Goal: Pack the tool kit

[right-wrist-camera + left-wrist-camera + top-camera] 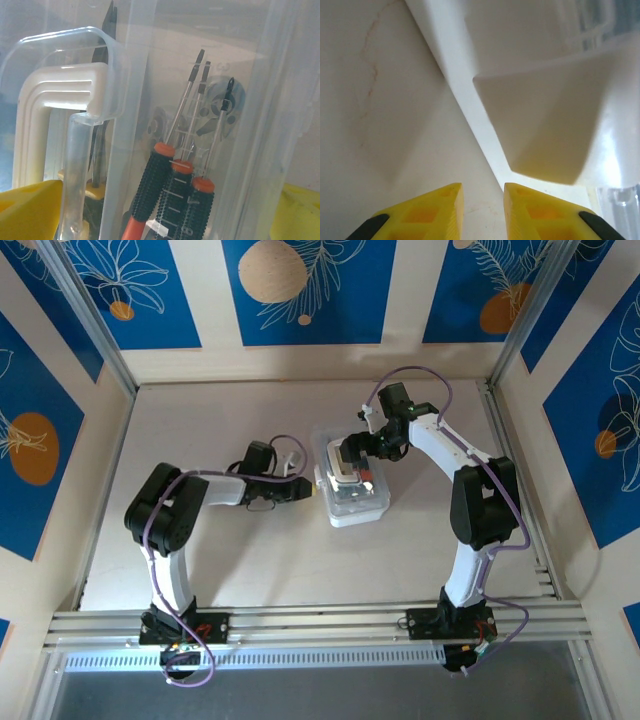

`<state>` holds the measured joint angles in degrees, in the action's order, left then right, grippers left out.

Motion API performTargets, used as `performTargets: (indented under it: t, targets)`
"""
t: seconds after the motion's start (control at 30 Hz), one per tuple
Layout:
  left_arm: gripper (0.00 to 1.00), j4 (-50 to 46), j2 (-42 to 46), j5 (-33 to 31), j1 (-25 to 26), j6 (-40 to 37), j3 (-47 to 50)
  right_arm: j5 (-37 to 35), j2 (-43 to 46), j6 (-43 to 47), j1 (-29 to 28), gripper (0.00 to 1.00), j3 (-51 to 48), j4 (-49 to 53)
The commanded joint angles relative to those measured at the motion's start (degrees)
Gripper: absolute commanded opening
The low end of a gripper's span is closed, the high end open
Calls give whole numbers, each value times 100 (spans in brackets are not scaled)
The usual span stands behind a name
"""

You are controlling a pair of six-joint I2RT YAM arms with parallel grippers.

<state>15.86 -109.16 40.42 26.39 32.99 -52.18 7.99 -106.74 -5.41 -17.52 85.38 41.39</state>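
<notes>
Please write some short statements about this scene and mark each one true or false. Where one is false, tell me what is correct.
1. Three screwdrivers with black and orange handles are inside the case. True.
2. The left gripper holds a pair of pliers. False: its jaws are slightly apart with nothing between them, close beside the case.
3. In the top view, the right gripper is over the case. True.
4. The case is opaque black. False: it is translucent white, and the tools show through its wall.
</notes>
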Motion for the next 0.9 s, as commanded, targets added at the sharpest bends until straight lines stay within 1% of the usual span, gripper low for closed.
performTargets:
  t: [0.0, 0.1, 0.3, 0.37, 0.63, 0.87]
  targets:
    - [26, 1078, -2, 364, 33, 428, 265, 702, -308, 5, -212, 99, -35, 451]
    - [27, 1858, -37, 494, 25, 769, 461, 700, -306, 14, -214, 99, -25, 466]
    - [40, 3802, -219, 590, -96, 1810, 907, 695, -295, 25, -202, 99, -32, 469]
    - [42, 4130, -293, 609, -142, 2004, 938, 693, -295, 31, -199, 99, -26, 476]
    - [49, 3968, -353, 548, -178, 1953, 814, 704, -317, 45, -191, 99, 0, 491]
    - [52, 3939, -417, 506, -178, 1980, 666, 724, -344, 49, -191, 99, 5, 482]
